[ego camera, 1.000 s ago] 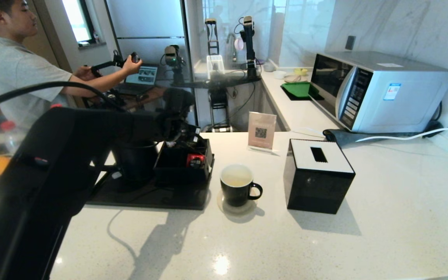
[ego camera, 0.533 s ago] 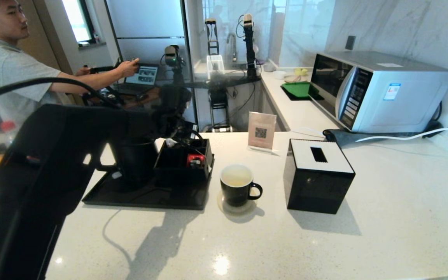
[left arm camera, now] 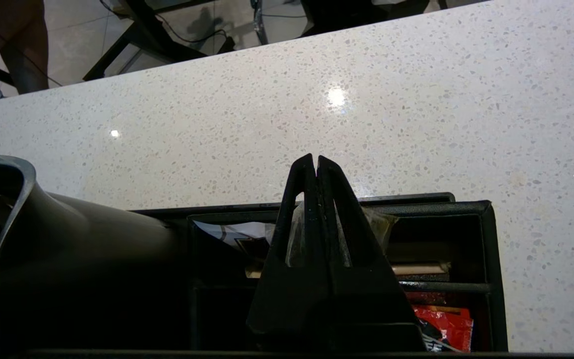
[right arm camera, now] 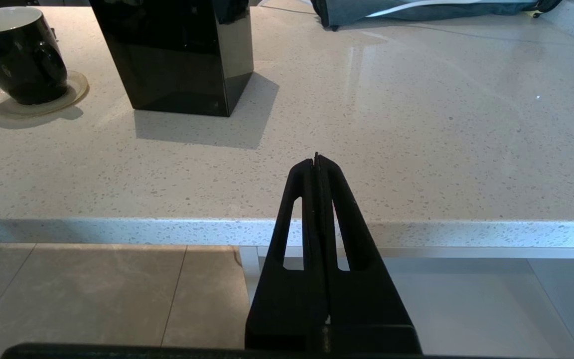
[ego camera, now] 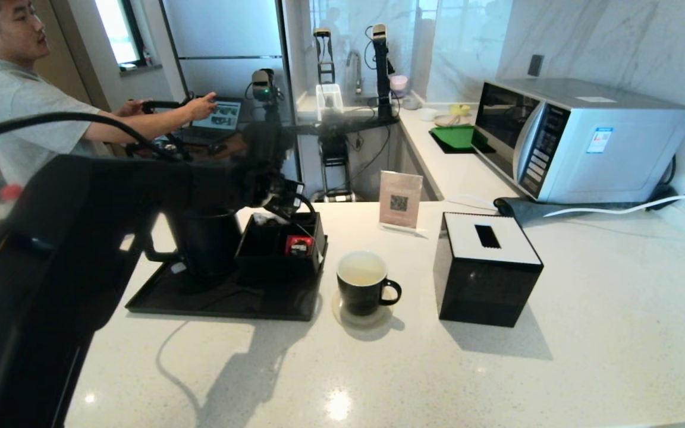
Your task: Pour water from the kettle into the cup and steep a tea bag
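— Left claw?
— Left gripper (left arm camera: 316, 162) pressed together on a thin tea bag, raised over the black compartment box (left arm camera: 471, 234) beside the tall matte-black kettle (ego camera: 209, 241).
— Glossy black mug (ego camera: 363, 289)?
— On its coaster, centre counter, pale water (ego camera: 361, 274) inside.
— Right gripper (right arm camera: 317, 160)?
— Closed, parked off the near counter edge.

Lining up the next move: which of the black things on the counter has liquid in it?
The cup, the small black mug on the coaster: pale water shows against its white inside. The black tissue box beside it is closed but for a slot.

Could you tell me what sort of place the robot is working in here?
Most likely a kitchen: a pale stone counter carries a microwave, and a kettle stands on a tray beside a mug.
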